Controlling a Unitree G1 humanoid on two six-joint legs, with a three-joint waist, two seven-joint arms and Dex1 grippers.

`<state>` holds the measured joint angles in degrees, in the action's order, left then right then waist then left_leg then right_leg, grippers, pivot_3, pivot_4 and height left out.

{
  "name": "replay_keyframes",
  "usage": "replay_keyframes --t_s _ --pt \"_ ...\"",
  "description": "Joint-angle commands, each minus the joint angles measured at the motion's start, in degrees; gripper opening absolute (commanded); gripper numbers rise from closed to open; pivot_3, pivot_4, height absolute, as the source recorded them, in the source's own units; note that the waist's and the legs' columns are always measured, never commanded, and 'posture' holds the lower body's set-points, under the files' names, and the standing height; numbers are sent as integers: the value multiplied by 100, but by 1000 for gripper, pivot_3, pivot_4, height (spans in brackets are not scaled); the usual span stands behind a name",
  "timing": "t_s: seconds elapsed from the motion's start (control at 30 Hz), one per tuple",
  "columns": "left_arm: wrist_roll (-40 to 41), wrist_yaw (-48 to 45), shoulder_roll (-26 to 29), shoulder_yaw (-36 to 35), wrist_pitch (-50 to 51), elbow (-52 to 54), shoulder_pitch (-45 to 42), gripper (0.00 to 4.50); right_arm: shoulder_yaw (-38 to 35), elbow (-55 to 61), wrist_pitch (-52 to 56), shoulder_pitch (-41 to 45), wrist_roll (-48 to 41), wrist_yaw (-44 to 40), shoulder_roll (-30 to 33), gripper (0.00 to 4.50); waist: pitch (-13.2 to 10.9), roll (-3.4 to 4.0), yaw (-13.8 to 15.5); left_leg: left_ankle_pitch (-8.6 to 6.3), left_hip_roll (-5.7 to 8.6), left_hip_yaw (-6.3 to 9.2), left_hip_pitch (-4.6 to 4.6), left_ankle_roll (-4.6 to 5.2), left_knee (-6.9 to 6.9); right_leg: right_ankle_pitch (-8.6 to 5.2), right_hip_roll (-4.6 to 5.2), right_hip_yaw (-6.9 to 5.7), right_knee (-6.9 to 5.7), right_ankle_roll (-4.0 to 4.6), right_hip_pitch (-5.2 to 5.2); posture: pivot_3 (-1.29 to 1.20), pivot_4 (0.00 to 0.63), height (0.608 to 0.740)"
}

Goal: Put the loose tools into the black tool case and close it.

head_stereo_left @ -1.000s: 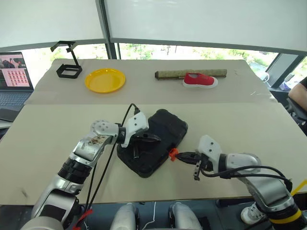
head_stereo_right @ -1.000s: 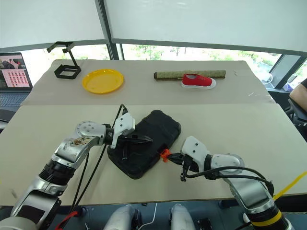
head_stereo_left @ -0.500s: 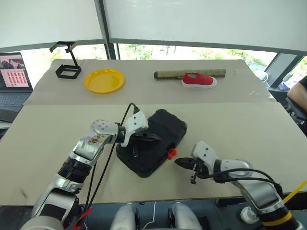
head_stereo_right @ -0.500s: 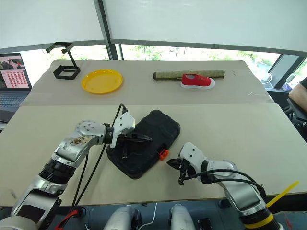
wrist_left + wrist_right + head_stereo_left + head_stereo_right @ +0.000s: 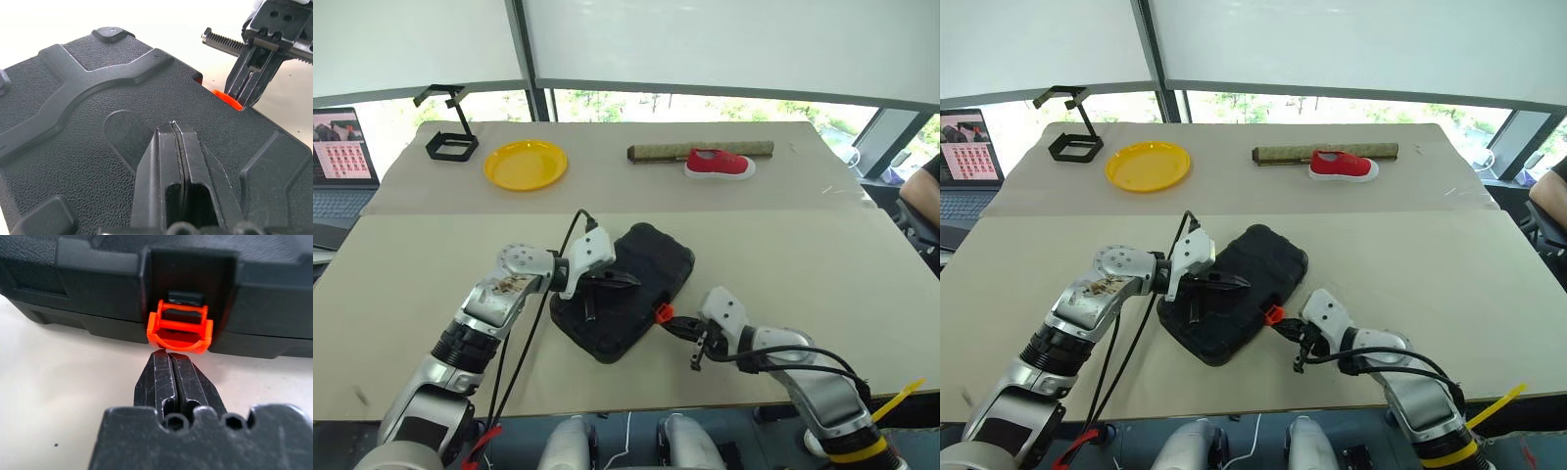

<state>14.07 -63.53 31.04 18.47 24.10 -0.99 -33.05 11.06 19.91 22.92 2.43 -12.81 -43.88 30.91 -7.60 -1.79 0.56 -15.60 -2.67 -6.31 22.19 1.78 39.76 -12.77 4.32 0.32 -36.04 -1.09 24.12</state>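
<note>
The black tool case lies with its lid shut near the table's front edge, its lid's textured top facing up. My left gripper is shut, with its tip resting on the lid. My right gripper is shut too, and its tip sits right at the small orange latch on the case's front side, touching it or nearly so. That latch sticks out from the case. The loose tools are out of view.
At the back of the table stand a yellow plate, a black wire stand, a red shoe and a long flat bar. A laptop sits at the far left. A person is at the right edge.
My right arm has shifted slightly left and lower, with its shut tip dipping off the orange latch and coming back to it. The left gripper has stayed on the lid.
</note>
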Motion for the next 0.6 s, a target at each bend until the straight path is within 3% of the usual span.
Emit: replay_keyframes --t_s 0.03,0.23,0.33,0.37,0.6 --pt "-350 40 72 286 222 -443 246 54 -302 462 -278 41 -281 -28 -63 0 0 0 0 0 0 0 0 0 0 0 0 0 0 0 0 0 150 740" --pt "-365 30 46 317 210 -465 282 54 -388 555 -329 44 -378 -21 -132 0 0 0 -11 0 -2 0 0 0 0 0 -2 1 0 1 1 0 150 740" --pt "-348 14 47 306 234 -457 301 54 -692 801 314 -140 -790 160 -186 0 0 0 -12 0 -3 0 -1 0 0 0 -3 1 -1 1 1 0 150 740" --pt "-339 19 43 292 245 -456 307 0 -782 912 545 -254 -958 170 -148 594 0 0 -11 0 -4 0 -1 0 0 0 -3 1 -1 1 1 0 150 740" --pt "-366 0 89 271 203 -498 335 0 -847 1187 614 -965 -1012 407 -132 2896 12 -2 -8 0 -8 0 -3 0 -3 -3 0 3 1 5 0 0 150 740"
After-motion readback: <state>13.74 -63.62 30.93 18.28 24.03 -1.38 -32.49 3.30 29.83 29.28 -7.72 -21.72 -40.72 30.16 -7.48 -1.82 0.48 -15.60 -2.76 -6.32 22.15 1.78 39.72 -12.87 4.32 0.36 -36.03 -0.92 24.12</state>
